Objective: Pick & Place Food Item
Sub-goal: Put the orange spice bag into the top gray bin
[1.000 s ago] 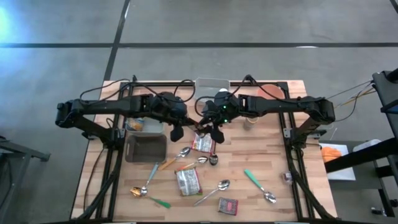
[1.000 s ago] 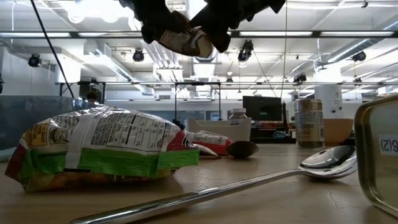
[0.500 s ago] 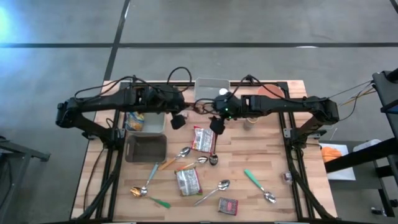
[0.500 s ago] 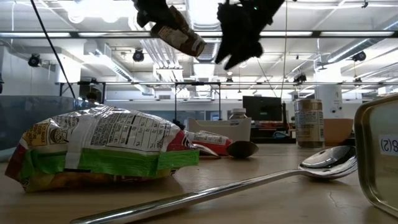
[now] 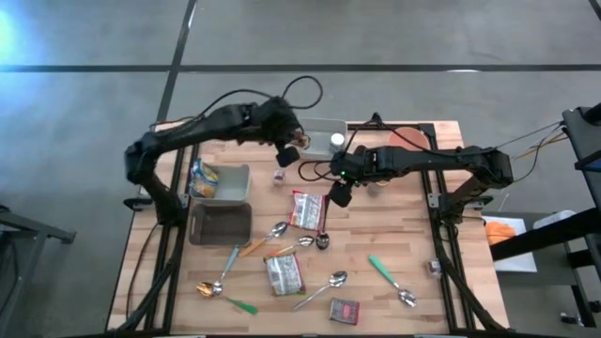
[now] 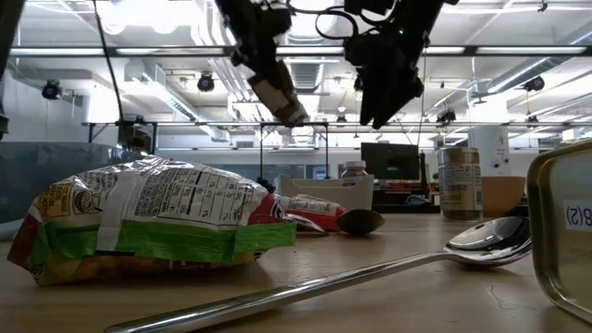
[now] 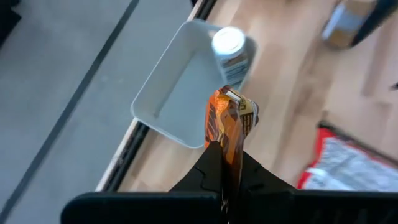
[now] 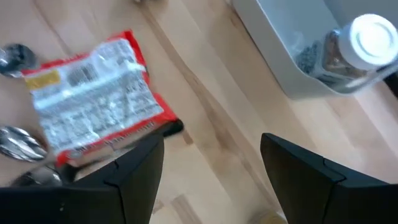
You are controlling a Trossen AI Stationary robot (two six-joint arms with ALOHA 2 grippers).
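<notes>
Near: crinkled green-and-red snack bag [image 6: 153, 222] and long steel spoon [image 6: 370, 268] lie untouched. Mid-table: right gripper [image 8: 208, 168] now spread wide, empty, above red-and-white packet [image 8: 96, 102]. Far: left gripper [image 7: 227, 163] clamped on orange-brown wrapped food bar [image 7: 227, 124], hovering beside white rectangular tray [image 5: 319, 131]. 1 second earlier both claws met mid-table; handover looks complete, placing remains.

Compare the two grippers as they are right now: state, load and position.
The left gripper is shut on an orange snack packet; the right gripper is open and holds nothing. The left gripper hangs near the white tray at the table's back edge; the right gripper hangs over bare wood beside the red-edged packet. Both are above the table.
</notes>
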